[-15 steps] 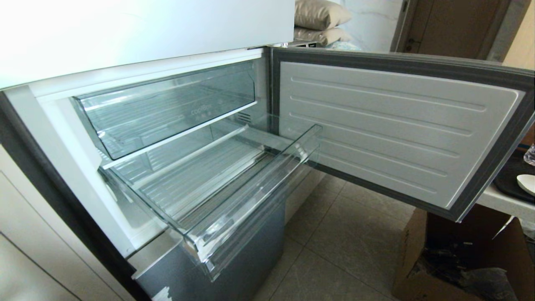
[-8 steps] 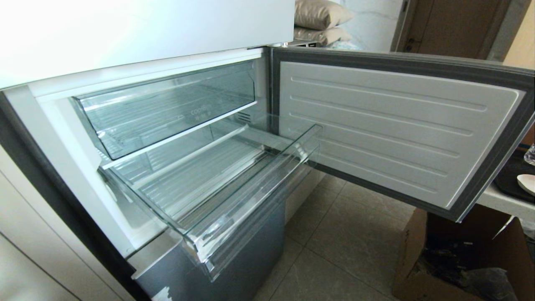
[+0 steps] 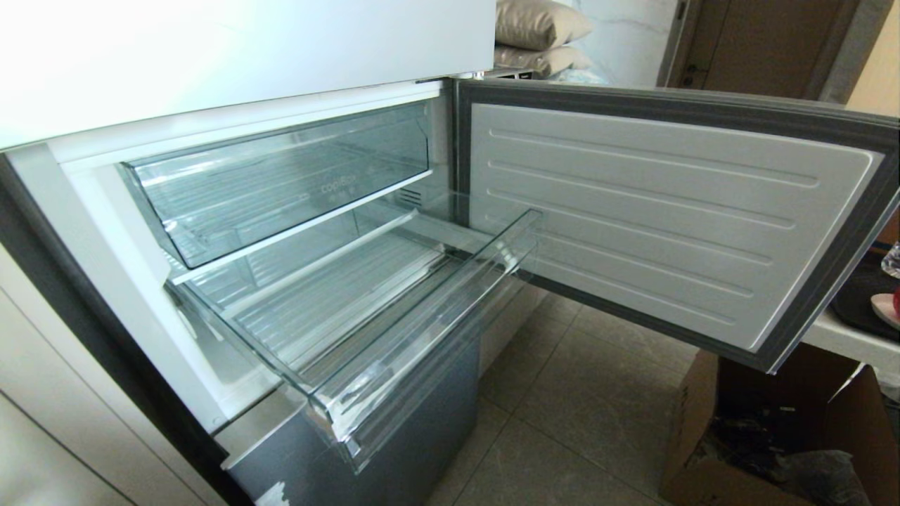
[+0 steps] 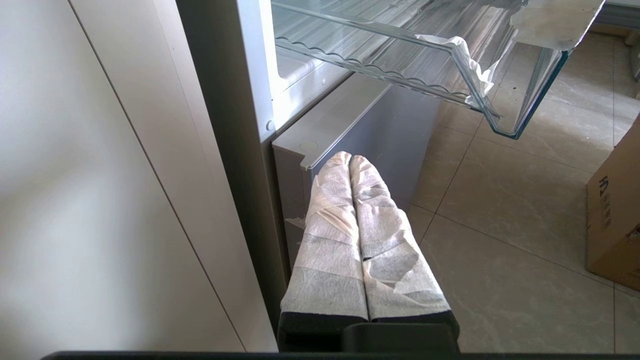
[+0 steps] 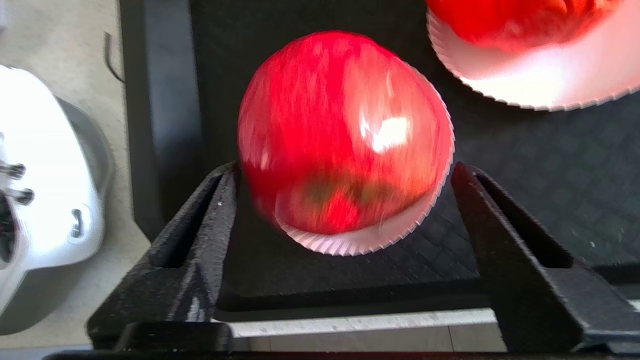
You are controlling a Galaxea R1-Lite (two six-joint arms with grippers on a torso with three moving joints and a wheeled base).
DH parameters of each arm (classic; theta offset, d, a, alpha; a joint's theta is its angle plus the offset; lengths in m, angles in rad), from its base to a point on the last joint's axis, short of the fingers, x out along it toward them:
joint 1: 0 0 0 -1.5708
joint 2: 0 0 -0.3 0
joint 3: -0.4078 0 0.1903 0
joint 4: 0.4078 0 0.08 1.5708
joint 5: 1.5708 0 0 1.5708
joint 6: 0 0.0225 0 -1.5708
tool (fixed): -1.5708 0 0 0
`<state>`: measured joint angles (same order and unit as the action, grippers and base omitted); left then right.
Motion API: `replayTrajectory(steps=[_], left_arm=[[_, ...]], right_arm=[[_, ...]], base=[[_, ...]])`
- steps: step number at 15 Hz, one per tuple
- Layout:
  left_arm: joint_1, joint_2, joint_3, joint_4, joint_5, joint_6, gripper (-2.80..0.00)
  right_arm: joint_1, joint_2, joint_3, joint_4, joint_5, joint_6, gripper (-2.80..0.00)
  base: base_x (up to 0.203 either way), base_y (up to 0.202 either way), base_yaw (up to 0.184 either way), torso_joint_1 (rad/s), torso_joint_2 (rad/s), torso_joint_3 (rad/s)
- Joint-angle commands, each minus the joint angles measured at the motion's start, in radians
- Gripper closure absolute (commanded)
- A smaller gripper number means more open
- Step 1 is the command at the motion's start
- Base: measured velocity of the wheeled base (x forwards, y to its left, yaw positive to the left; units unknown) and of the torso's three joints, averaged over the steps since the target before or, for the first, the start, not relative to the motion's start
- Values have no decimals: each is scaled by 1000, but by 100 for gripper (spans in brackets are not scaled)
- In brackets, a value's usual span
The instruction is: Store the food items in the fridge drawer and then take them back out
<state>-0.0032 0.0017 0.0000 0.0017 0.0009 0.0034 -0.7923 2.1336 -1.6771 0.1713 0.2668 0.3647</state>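
While right gripper gapes empty beside apple, keep clear of its paper cup; left gripper shut, empty.

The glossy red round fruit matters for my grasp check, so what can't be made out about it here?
- Glossy red round fruit, right wrist view: motion blur hides whether the right gripper touches it.
- Second red item: cut off by the edge.
- Head view: only a red sliver at the edge.
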Motion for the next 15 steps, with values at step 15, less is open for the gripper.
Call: replayTrajectory(steps=[15], left_arm=[[0,0,0,0,0,1,0]], right_arm=[[-16,-78,49,-17,-13,30,-280]], base=[[0,0,0,0,0,0]])
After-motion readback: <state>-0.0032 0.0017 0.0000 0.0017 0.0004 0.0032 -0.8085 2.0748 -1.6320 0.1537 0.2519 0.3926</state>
